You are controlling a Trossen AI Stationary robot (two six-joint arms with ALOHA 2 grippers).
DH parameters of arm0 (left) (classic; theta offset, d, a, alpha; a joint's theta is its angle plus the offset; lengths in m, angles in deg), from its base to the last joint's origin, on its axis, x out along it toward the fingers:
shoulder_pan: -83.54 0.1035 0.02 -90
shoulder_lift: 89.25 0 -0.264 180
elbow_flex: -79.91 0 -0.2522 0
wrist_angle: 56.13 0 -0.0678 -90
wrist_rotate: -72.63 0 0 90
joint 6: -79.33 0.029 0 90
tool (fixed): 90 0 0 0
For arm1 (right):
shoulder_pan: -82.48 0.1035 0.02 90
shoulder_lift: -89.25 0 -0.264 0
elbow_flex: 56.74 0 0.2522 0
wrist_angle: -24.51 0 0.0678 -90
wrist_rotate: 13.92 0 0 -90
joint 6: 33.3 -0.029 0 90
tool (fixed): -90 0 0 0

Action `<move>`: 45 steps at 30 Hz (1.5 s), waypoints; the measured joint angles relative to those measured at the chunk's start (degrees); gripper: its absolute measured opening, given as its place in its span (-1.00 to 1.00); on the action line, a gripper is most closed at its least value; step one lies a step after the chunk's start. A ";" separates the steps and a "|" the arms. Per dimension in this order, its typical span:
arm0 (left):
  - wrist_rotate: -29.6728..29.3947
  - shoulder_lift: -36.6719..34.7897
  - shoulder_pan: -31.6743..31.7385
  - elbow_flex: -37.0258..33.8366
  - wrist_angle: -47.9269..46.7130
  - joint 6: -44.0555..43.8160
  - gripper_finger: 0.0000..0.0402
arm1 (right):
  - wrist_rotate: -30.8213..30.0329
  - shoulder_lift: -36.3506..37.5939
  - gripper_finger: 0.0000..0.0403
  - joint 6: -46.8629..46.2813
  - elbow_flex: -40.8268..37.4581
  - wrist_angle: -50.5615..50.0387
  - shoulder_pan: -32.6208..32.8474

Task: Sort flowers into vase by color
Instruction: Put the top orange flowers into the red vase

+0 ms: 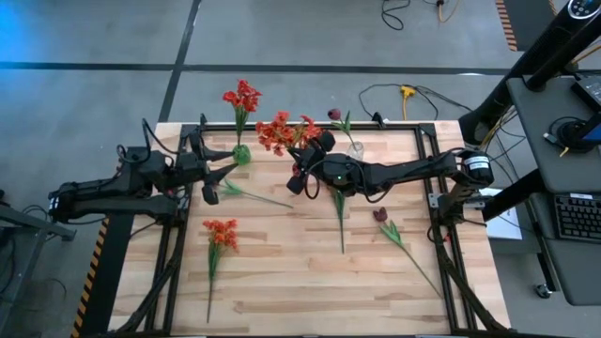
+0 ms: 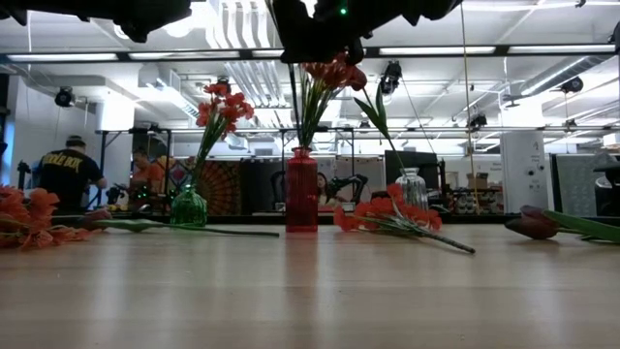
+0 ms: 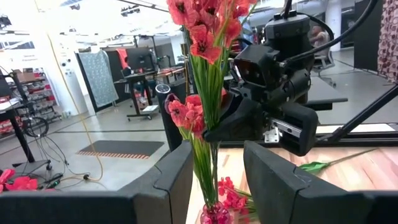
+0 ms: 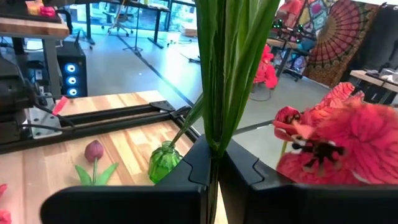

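In the low view a red vase (image 2: pixel 301 191) stands mid-table between a green vase (image 2: pixel 189 208) with red blooms (image 2: pixel 221 105) and a clear vase (image 2: pixel 412 189). Orange-red flowers (image 2: pixel 334 73) rise from the red vase, and my right gripper (image 4: pixel 214 163) is shut on their stalks above it. In the high view the gripper (image 1: pixel 299 176) hides that vase. My left gripper (image 1: pixel 218 175) hangs partly shut near the table's left edge, pointing level at the red vase, with nothing between its fingers. More flowers (image 1: pixel 222 233) lie flat on the table. My right gripper pinches a bunch of green stalks and leaves (image 4: pixel 219 118) between its two fingers, below the blooms (image 1: pixel 282 131). The fingers lie level, coming from the table's right, across the upright stalks. The stalks stand nearly upright with their lower ends in the red vase's neck (image 2: pixel 301 155).
Loose stems lie on the wood: a green stalk (image 1: pixel 255 195) near my left gripper, another (image 1: pixel 340 218) at the centre, a maroon bloom (image 1: pixel 380 214) toward the right. The clear vase (image 1: pixel 355 147) holds a maroon bloom (image 1: pixel 334 115). People stand in the room behind (image 2: pixel 66 174).
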 joint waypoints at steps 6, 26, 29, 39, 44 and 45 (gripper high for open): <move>-0.02 0.07 0.00 0.00 0.09 0.08 -0.38 | 0.01 -0.02 -0.94 -0.44 -0.39 0.03 0.00; -0.04 0.24 0.00 0.00 0.13 0.42 -0.38 | 0.21 -0.04 -0.94 -0.15 -1.38 1.82 -0.81; -0.04 0.26 0.00 0.00 0.13 0.42 -0.38 | 0.47 -0.70 -0.94 -0.50 -1.45 2.54 -0.85; -0.04 0.26 0.00 0.00 0.13 0.42 -0.38 | 0.09 -3.58 -0.94 -0.65 -1.28 3.48 -0.85; -0.04 0.26 0.00 0.00 0.13 0.66 -0.38 | 0.05 -3.58 -0.94 -0.61 -1.22 3.51 -0.85; -0.04 0.26 0.00 0.00 0.11 0.66 -0.38 | 0.04 -3.58 -0.94 -0.60 -1.22 3.51 -0.85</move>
